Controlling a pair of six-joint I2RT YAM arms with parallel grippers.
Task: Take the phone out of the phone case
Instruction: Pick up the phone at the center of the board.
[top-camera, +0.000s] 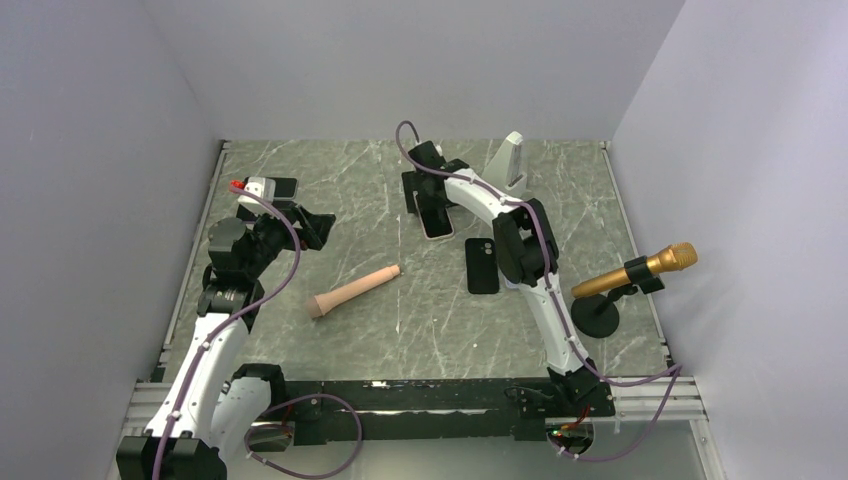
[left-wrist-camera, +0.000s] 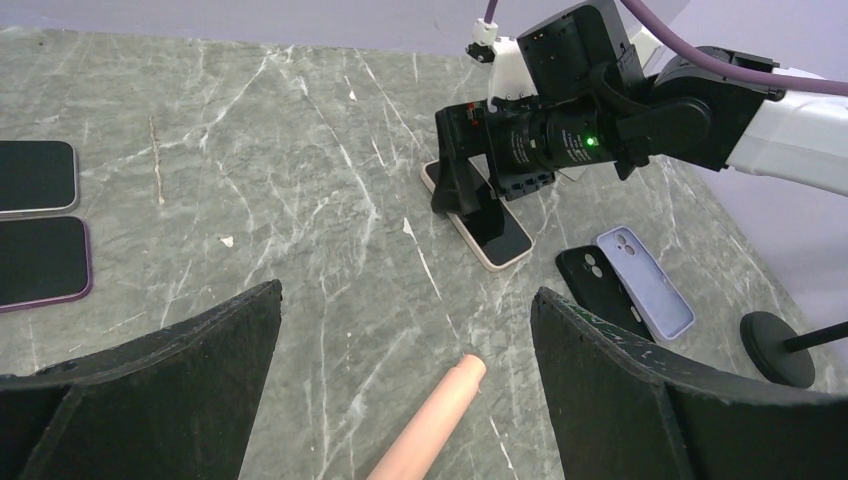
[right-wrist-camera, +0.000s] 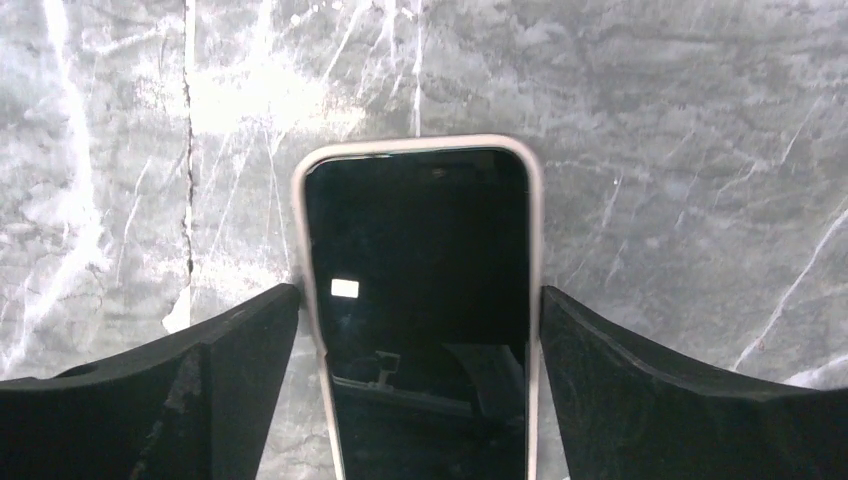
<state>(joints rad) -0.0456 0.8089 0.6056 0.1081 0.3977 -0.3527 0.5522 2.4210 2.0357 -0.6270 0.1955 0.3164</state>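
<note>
- Top view: the phone (top-camera: 435, 216), in its pale case (top-camera: 440, 237), lies face up toward the table's (top-camera: 350, 200) 12 o'clock, under the right gripper (top-camera: 428, 198). The left gripper (top-camera: 308, 226) hangs near 9 o'clock, well apart. An empty black case (top-camera: 482, 265) lies at the phone's 4 o'clock.
- Left wrist: its fingers are spread wide and hold nothing. I'd bring this gripper over to pin the case while the right one peels a corner free.
- Right wrist: the fingers straddle the phone, tips at the case's long edges (whether they squeeze, I cannot tell). The phone's near end is cut off, and the seam between screen and rim is hard to make out.
</note>
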